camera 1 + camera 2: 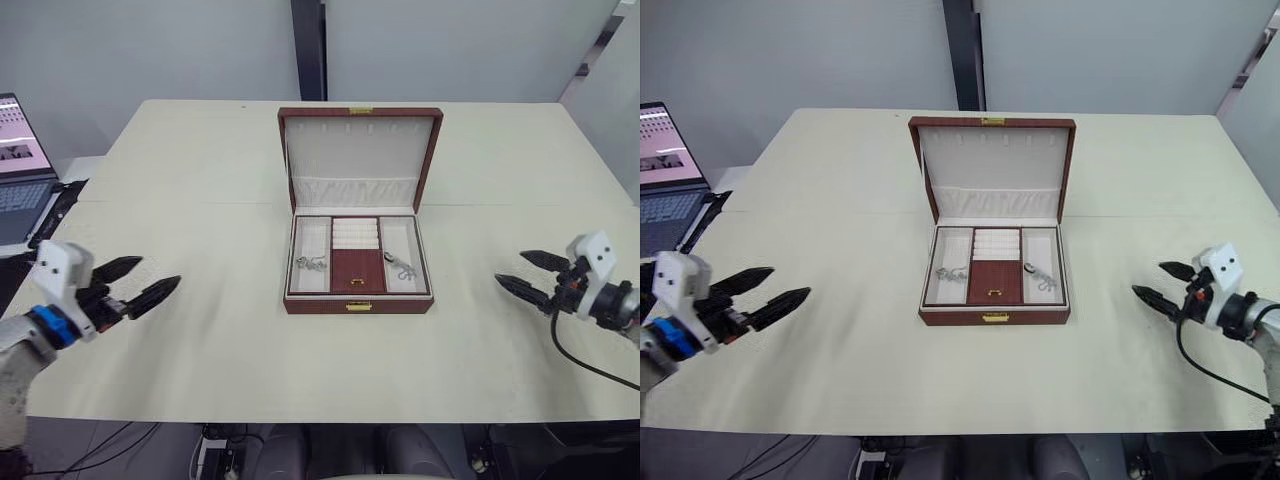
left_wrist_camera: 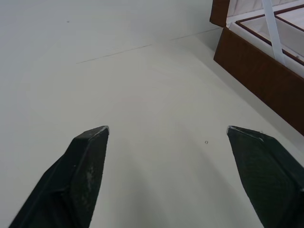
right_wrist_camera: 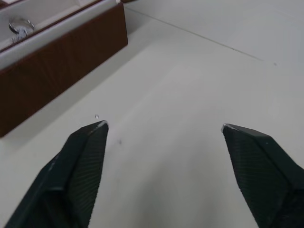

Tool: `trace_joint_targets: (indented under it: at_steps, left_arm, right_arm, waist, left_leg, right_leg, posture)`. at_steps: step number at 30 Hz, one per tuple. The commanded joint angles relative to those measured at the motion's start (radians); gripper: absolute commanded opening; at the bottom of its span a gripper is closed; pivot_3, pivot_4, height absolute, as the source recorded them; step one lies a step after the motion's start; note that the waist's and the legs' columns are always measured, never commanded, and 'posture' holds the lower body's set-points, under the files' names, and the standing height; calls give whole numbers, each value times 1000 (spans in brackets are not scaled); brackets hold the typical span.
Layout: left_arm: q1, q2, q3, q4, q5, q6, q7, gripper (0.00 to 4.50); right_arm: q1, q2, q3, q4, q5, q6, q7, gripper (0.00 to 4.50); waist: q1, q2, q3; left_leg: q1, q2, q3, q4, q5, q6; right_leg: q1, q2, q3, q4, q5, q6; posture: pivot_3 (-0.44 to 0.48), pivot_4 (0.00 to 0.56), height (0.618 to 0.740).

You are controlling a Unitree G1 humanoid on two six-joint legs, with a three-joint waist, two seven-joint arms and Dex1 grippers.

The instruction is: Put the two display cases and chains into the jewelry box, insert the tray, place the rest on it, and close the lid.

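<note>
From the head views, the jewelry box [image 1: 358, 270] sits mid-table toward the far edge, tray [image 1: 357, 257] seated, silvery pieces [image 1: 311, 264] in its side pockets, lid [image 1: 360, 157] upright. The lid looks stiff and light; push its top edge.

Left wrist: left gripper [image 2: 166, 137] wide, empty.

Right wrist: right gripper [image 3: 164, 133] wide, empty.

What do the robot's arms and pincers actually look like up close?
Each gripper, left and right, has two pointed black fingers with finely textured inner faces, on a white block housing. The left wrist wears a blue band; a black cable loops from the right.
</note>
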Motion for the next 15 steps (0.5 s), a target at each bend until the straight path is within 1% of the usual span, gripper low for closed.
trace_joint_targets:
  at_steps: [1,2,5,9,10,11,15]
  left_arm:
    - [-40,-14,-50,-52,10,4,23,2914]
    - [-51,-21,-71,-56,12,7,26,2561]
    - [-131,-78,-197,-38,52,8,47,1526]
    - [-202,-142,-294,-23,78,11,58,251]
    - [-219,-159,-317,-14,85,10,61,0]
    - [-230,-168,-329,-5,91,7,63,0]
    - [-289,-216,-383,61,133,-18,73,0]
  right_arm:
    - [-22,21,11,-60,14,36,-26,2766]
    - [-29,31,21,-67,13,43,-32,2412]
    - [-62,76,75,-65,-15,46,-60,1550]
    - [-91,116,119,-63,-31,48,-81,517]
    - [-97,126,130,-64,-34,48,-85,262]
    - [-100,133,137,-66,-38,49,-88,13]
    - [-121,173,181,-65,-58,41,-94,13]
  waist:
    - [1,0,0]
    - [1,0,0]
    - [1,0,0]
    - [1,0,0]
    - [1,0,0]
    - [2,0,0]
    - [0,0,0]
  left_leg:
    - [-1,0,-1,0,0,0]
    - [-1,0,-1,0,0,0]
    - [-1,-1,0,1,0,0]
    - [-1,-1,0,2,0,0]
    - [-2,-1,0,2,0,0]
    - [-2,-1,0,2,0,0]
    - [-1,-1,0,2,0,0]
  right_leg:
    - [0,0,0,0,0,0]
    - [0,0,0,0,0,0]
    - [0,-1,0,0,0,0]
    - [-1,-1,-1,0,0,0]
    - [-1,-1,-1,0,0,0]
    - [-1,-1,-1,0,0,0]
    - [-1,0,-1,0,0,0]
  posture:
    - [0,150,740]
    - [0,150,740]
    - [0,150,740]
    - [0,150,740]
    - [0,150,740]
    - [0,150,740]
    - [0,150,740]
